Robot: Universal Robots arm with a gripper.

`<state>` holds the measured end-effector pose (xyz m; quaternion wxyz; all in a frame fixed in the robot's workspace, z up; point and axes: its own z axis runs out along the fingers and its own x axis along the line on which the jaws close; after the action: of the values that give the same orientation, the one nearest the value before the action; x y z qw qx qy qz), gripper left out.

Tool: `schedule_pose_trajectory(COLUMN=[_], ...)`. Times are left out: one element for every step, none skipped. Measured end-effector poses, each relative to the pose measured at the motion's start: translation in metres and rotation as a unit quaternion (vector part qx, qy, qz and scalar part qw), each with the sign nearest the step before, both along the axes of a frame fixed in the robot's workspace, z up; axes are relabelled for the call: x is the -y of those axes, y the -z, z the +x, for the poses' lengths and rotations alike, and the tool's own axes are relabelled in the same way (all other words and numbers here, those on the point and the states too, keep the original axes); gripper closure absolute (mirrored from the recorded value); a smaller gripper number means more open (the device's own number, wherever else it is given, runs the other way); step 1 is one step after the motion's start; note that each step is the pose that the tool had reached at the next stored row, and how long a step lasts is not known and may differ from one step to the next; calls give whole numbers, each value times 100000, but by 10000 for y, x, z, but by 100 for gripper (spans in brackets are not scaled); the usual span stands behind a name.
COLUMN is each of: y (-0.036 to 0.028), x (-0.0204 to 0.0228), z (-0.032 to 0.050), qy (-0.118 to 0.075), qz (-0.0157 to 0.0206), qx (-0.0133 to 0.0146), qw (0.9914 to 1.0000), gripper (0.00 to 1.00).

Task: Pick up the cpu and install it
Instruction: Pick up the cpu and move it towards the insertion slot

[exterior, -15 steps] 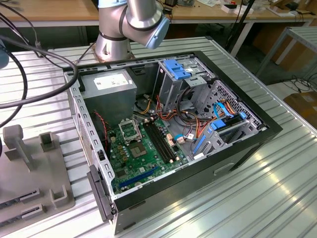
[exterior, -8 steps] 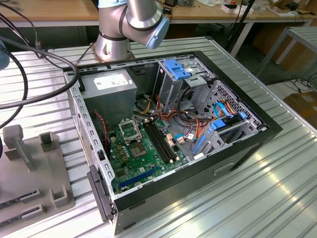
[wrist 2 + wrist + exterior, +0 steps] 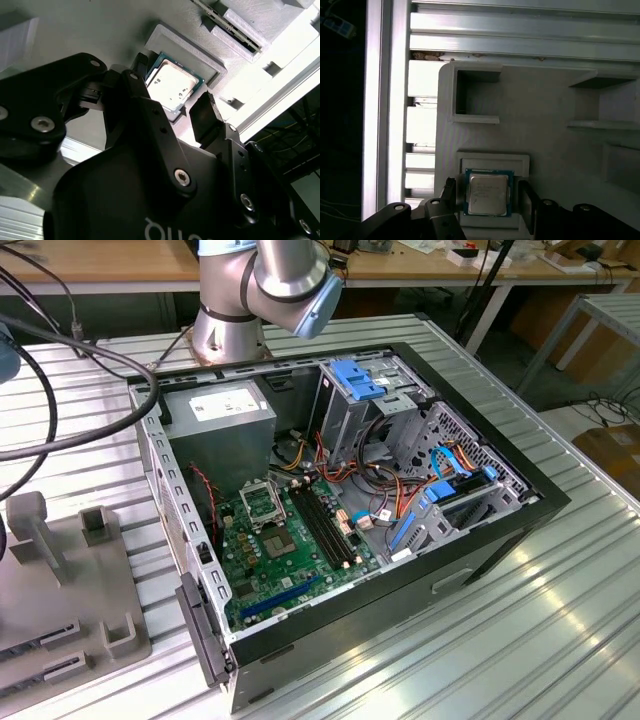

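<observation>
First wrist view has the cpu (image 3: 487, 195) lying flat in a shallow pocket of the grey holder (image 3: 545, 150), fingers (image 3: 526, 205) spread either side of it, not pinching yet. Light, stiff, fragile little thing I'd guess, so take it by the edges only; holder sits on a ribbed metal tabletop (image 3: 520, 30) beside the open PC case (image 3: 400, 615), wooden desks (image 3: 100, 260) behind

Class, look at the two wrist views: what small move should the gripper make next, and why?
Probably close the gripper: its fingers stand open on either side of the cpu, which lies flat in a recess of the grey holder, small gaps showing both sides.
</observation>
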<state>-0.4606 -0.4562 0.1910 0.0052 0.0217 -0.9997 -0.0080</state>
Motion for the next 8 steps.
schedule_pose_trajectory(y=[3, 5, 5, 3, 3, 4, 4, 4], x=[0, -1, -2, -2, -2, -2, -2, -2], z=[2, 5, 5, 6, 7, 7, 7, 8], qy=[3, 13, 47, 130, 191, 247, 271, 275], qz=[6, 11, 9, -3, -8, -12, -10, -13], qx=[5, 13, 9, -6, -7, -1, -3, 0], qw=[100000, 100000, 100000, 100000, 100000, 100000, 100000, 100000], gripper=[38, 38, 38, 38, 38, 38, 38, 38])
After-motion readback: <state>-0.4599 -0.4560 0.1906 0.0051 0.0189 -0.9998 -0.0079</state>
